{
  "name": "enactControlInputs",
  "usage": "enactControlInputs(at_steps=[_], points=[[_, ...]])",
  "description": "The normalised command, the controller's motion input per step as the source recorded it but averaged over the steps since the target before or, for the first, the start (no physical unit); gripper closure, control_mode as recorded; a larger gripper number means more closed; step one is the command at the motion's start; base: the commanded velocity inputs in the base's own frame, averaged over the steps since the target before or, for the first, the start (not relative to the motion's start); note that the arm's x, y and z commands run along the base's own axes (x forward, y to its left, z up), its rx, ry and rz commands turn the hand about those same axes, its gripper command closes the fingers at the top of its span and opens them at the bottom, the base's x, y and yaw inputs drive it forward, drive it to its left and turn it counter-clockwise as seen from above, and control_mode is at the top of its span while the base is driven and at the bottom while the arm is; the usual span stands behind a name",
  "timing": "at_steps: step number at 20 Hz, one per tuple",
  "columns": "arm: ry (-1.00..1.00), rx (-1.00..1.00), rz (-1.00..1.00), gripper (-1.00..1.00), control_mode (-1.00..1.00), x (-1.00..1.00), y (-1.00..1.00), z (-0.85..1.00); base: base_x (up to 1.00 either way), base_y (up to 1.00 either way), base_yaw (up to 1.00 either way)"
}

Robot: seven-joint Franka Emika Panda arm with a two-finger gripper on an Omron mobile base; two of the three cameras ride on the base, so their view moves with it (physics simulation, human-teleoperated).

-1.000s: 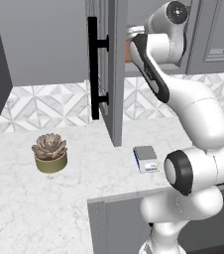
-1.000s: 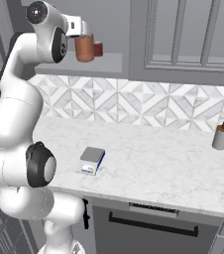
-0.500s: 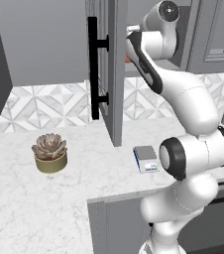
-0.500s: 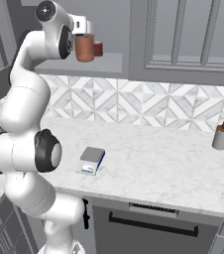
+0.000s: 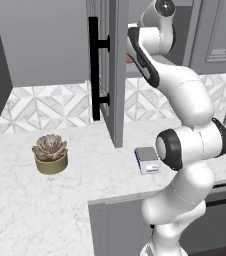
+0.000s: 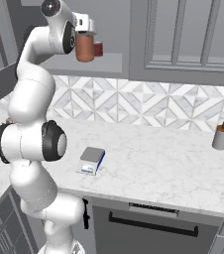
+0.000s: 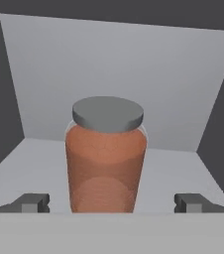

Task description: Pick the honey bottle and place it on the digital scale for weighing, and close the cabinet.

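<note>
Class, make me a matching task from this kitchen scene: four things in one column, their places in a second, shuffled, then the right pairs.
Things:
1. honey bottle
2. digital scale
3. potted succulent
4. soap dispenser

Places:
A. counter, far right, by the backsplash
B. cabinet shelf, between the open gripper fingers
C. counter, left of the open cabinet door
D. counter, near the front edge

Pairs: 1-B, 2-D, 3-C, 4-A

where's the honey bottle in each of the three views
Left base view: honey bottle, a sliver at upper centre, between the open cabinet door and the arm.
Right base view: upper left, on the cabinet shelf beside the small dark red jar.
Hand view: centre, between the open gripper fingertips.
Shared landmark: the cabinet shelf under it.
</note>
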Motion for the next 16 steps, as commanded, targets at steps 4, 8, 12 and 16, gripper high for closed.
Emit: enactControlInputs(at_steps=[4,8,12,16], points=[[0.0,0.04,0.0,-1.0,-1.0,0.23,0.15,0.0,0.0,0.0,0.0],[0.0,0.05,0.0,-1.0,-1.0,0.23,0.07,0.0,0.0,0.0,0.0],[0.0,0.03,0.0,-1.0,-1.0,0.25,0.0,0.0,0.0,0.0,0.0],[-0.01,0.03,0.0,-1.0,-1.0,0.16,0.0,0.0,0.0,0.0,0.0]])
